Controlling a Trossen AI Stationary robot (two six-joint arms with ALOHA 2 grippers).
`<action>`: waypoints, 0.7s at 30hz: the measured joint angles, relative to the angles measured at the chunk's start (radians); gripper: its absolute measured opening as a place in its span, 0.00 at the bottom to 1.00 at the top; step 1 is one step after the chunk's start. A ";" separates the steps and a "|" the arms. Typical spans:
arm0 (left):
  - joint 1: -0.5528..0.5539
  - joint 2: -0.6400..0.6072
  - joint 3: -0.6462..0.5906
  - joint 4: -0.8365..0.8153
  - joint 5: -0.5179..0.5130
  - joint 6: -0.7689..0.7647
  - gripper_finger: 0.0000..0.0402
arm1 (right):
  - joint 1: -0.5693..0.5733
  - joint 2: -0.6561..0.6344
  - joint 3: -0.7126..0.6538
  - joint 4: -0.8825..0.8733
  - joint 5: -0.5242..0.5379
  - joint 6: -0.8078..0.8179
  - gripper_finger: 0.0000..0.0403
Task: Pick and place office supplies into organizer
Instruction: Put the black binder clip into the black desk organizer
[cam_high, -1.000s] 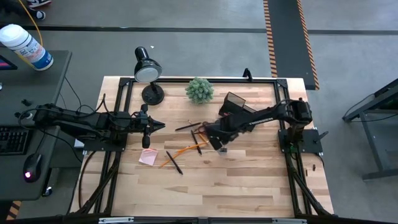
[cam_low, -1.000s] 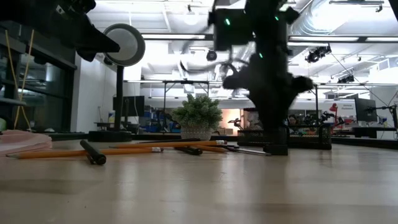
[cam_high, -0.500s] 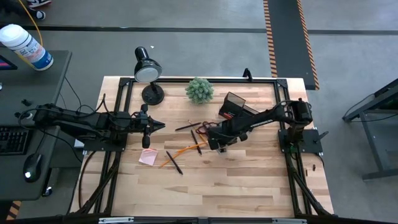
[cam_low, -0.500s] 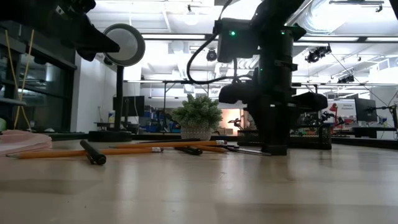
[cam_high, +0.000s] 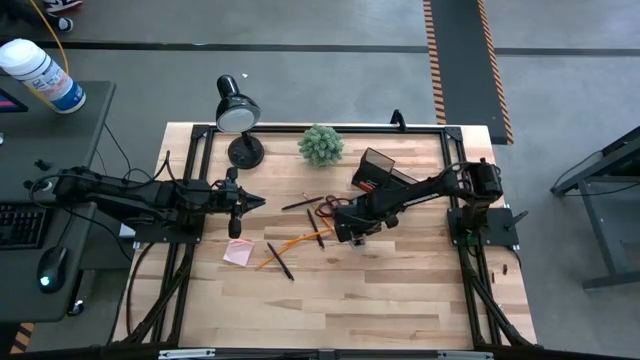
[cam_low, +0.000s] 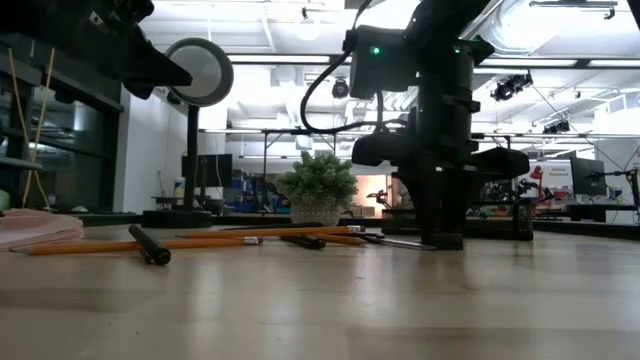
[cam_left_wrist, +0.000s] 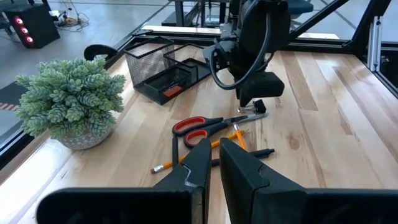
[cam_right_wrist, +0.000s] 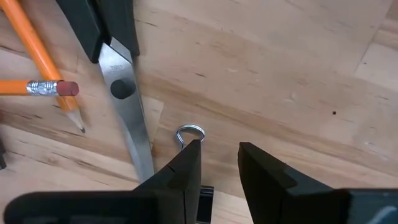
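Observation:
My right gripper (cam_high: 352, 236) stands low on the table at the blade tip of the red-handled scissors (cam_left_wrist: 199, 124), pointing down and open. A tiny dark clip (cam_right_wrist: 206, 191) with a wire loop (cam_right_wrist: 189, 132) lies between its fingers, close against one of them. Orange pencils (cam_high: 295, 240), a black pen (cam_high: 280, 260) and a pink sticky pad (cam_high: 238, 252) lie flat toward the table's left. The black mesh organizer (cam_high: 375, 165) stands on the far side, behind the right arm. My left gripper (cam_high: 258, 203) hovers shut over the table's left part. My right gripper has its fingers (cam_right_wrist: 186, 168) on either side of the dark clip, coming from above and pointing down. The clip rests on the table. Whether a finger touches it, I cannot tell.
A green plant ball (cam_high: 320, 145) and a black desk lamp (cam_high: 238, 115) stand at the far edge. The scissors' blade (cam_right_wrist: 130, 118) and a pencil tip (cam_right_wrist: 74, 121) lie just beside the right fingers. Bare wood (cam_high: 400, 290) spreads along the near side.
My right arm has sunk lower over the clip by the scissors' tip, its wrist settling upright, and has then held still. Nothing on the table has moved.

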 joint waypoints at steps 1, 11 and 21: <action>0.000 0.000 0.000 0.000 0.000 0.000 0.06 | 0.000 0.000 0.000 0.000 0.000 0.000 0.24; 0.000 0.000 0.000 -0.002 -0.002 0.000 0.06 | 0.000 0.000 0.000 -0.004 0.023 -0.025 0.24; 0.000 0.000 0.000 -0.002 -0.002 0.000 0.06 | 0.000 0.001 0.037 -0.038 0.045 -0.050 0.24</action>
